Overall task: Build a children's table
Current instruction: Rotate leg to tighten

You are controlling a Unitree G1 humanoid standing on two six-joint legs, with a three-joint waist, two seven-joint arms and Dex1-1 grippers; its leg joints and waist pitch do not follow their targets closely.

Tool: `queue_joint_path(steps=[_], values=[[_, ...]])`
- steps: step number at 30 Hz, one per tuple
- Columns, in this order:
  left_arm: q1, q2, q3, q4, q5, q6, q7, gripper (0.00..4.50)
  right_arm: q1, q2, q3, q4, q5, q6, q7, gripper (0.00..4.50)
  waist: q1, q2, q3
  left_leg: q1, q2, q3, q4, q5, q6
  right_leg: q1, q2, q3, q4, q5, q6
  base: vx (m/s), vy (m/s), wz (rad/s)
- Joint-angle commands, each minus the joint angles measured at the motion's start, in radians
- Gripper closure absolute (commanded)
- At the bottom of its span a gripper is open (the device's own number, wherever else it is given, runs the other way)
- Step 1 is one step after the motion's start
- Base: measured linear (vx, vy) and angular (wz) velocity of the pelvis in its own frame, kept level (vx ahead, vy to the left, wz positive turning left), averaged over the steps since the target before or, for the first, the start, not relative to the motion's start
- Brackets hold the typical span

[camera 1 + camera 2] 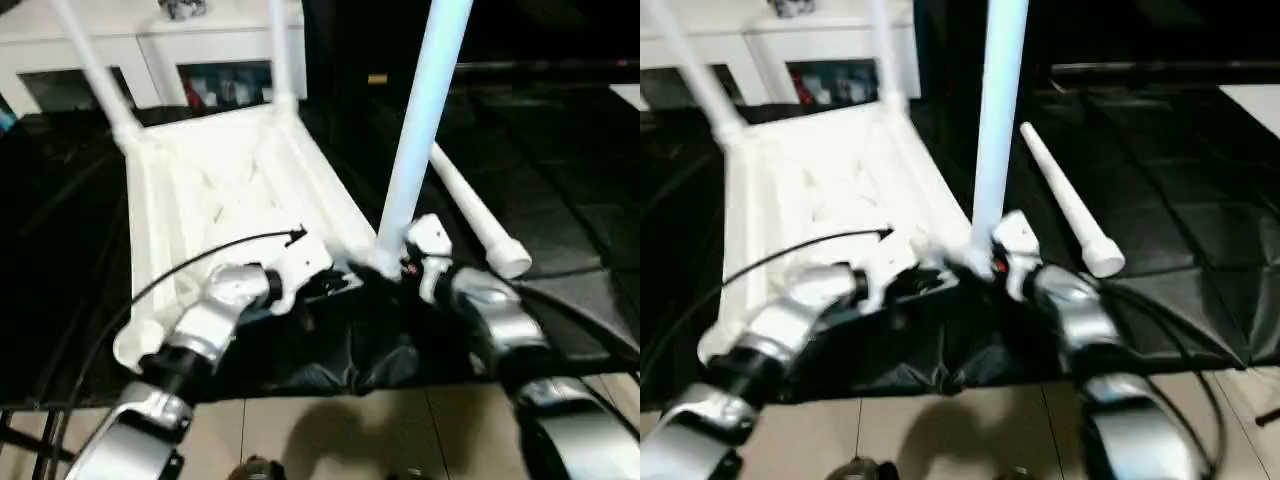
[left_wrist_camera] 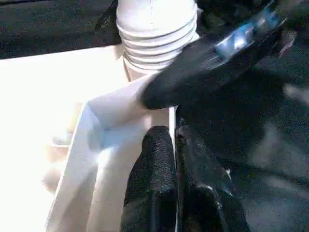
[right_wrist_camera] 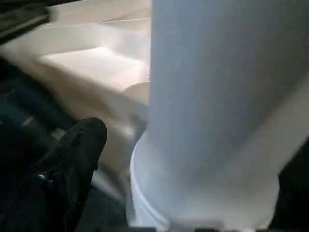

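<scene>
The white tabletop [image 1: 230, 190] lies upside down on the black mat, ribbed underside up. Legs stand in its far left [image 1: 95, 70] and far right [image 1: 282, 50] corner sockets. A third leg [image 1: 420, 120] stands upright at the near right corner, its threaded base [image 2: 154, 29] at the socket. My right gripper [image 1: 405, 265] is open around that base, and one finger [image 3: 77, 154] stands apart from the tube [image 3: 212, 121]. My left gripper [image 2: 176, 145] is shut, its tips pinching the tabletop's rim [image 2: 116, 125] just beside that corner. One loose leg [image 1: 480, 225] lies on the mat to the right.
A white cabinet [image 1: 150, 40] with small items on its shelves stands behind the tabletop. The black mat [image 1: 560, 150] spreads to the right and ends at a tiled floor [image 1: 330, 430] near me. A black cable [image 1: 200, 255] arcs over my left forearm.
</scene>
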Motion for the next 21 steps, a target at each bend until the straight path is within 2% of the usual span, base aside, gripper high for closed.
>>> queue_joint_path(steps=[1,7,10,11,13,15,19,20,21], values=[[-0.005,0.007,-0.009,-0.052,-0.029,-0.043,-0.043,4.50,0.017,-0.013,0.029,-0.063,0.022,0.040,0.094,0.04,0.000,-0.006,-0.073,0.031,0.045,-0.021,-0.071,-0.330,0.056,0.040,-0.045,0.026,-0.076,-0.208,-0.243,0.000,0.000,0.00],[0.005,0.039,-0.020,-0.064,-0.038,-0.051,-0.108,4.50,0.047,-0.063,0.057,-0.138,0.043,0.093,0.208,0.04,0.010,-0.008,-0.074,0.034,0.047,-0.021,-0.071,-0.323,0.044,0.037,-0.047,0.029,-0.076,-0.214,-0.243,0.000,0.000,0.00],[0.010,0.058,-0.022,-0.066,-0.050,-0.064,-0.160,4.50,0.074,-0.106,0.086,-0.203,0.063,0.147,0.314,0.04,0.013,-0.010,-0.074,0.033,0.046,-0.022,-0.071,-0.309,0.049,0.039,-0.045,0.028,-0.073,-0.196,-0.241,0.000,0.000,0.00],[0.010,0.063,-0.022,-0.066,-0.052,-0.066,-0.171,4.50,0.079,-0.114,0.092,-0.218,0.069,0.160,0.337,0.30,0.015,-0.011,-0.074,0.033,0.047,-0.021,-0.070,-0.304,0.055,0.038,-0.046,0.029,-0.074,-0.190,-0.242,0.000,0.000,0.00],[0.010,0.075,-0.023,-0.062,-0.058,-0.073,-0.193,4.50,0.094,-0.132,0.104,-0.257,0.080,0.190,0.384,0.38,0.018,-0.010,-0.074,0.032,0.047,-0.021,-0.069,-0.305,0.057,0.038,-0.048,0.030,-0.075,-0.202,-0.243,0.000,0.000,0.00],[0.010,0.084,-0.024,-0.057,-0.061,-0.079,-0.214,4.50,0.110,-0.145,0.111,-0.299,0.088,0.219,0.406,0.71,0.020,-0.011,-0.072,0.034,0.048,-0.021,-0.071,-0.319,0.048,0.035,-0.048,0.030,-0.078,-0.233,-0.237,0.000,0.000,0.00],[0.012,0.094,-0.028,-0.057,-0.061,-0.081,-0.231,4.50,0.119,-0.152,0.114,-0.325,0.093,0.239,0.419,0.88,0.020,-0.011,-0.070,0.035,0.048,-0.023,-0.075,-0.341,0.029,0.034,-0.050,0.031,-0.081,-0.274,-0.224,0.000,0.000,0.00],[0.014,0.097,-0.029,-0.057,-0.062,-0.082,-0.237,4.50,0.123,-0.154,0.116,-0.334,0.096,0.248,0.422,1.12,0.021,-0.011,-0.070,0.037,0.048,-0.023,-0.075,-0.345,0.025,0.033,-0.050,0.031,-0.082,-0.283,-0.220,0.000,0.000,0.00],[0.015,0.099,-0.030,-0.057,-0.064,-0.081,-0.243,4.50,0.127,-0.156,0.118,-0.343,0.099,0.255,0.425,1.12,0.021,-0.010,-0.070,0.037,0.048,-0.023,-0.075,-0.345,0.022,0.032,-0.050,0.032,-0.082,-0.283,-0.220,0.000,0.000,0.00]])
